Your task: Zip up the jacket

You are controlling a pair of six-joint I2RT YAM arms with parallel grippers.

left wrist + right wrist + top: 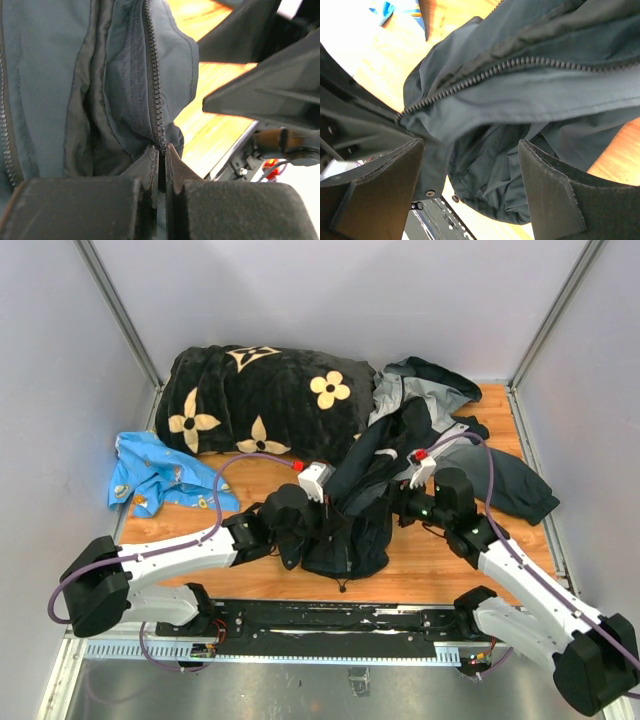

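The jacket lies crumpled on the table's middle and right, dark navy with a grey part at the back. My left gripper reaches into its lower front from the left. In the left wrist view the left gripper is shut on the fabric edge at the lower end of a zipper row. My right gripper comes in from the right. Seen from the right wrist, the right gripper is open, with loose jacket fabric hanging between its fingers and a zipper row running above them.
A black plush blanket with cream flowers fills the back left. A bright blue patterned cloth lies at the left edge. Bare wooden table shows in front of the jacket. Grey walls close in three sides, and a metal rail runs along the near edge.
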